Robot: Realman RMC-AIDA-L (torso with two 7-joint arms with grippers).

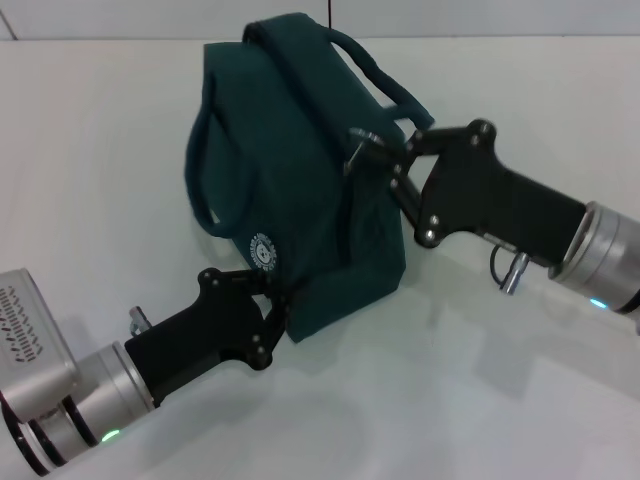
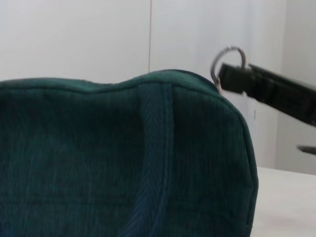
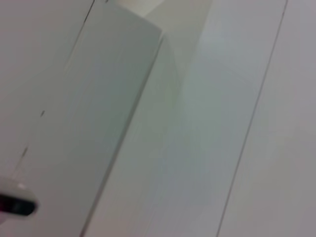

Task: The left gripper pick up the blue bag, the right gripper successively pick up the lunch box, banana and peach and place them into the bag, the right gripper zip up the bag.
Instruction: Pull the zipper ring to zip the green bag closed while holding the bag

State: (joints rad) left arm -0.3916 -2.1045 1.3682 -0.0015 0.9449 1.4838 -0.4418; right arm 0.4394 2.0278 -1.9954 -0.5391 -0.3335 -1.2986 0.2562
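On the white desk (image 1: 450, 400) stands the blue bag (image 1: 300, 190), tilted, its zip line closed along the visible side and its two rope handles arching over the top. At its upper right end the metal zip pull (image 1: 362, 143) sits between the fingers of the right gripper (image 1: 400, 152), which are clenched on it; the left wrist view shows the ring of the pull against that claw. At the bag's lower near corner, just below the white round logo (image 1: 264, 252), the left gripper (image 1: 280, 300) has its fingers pinched on the fabric.
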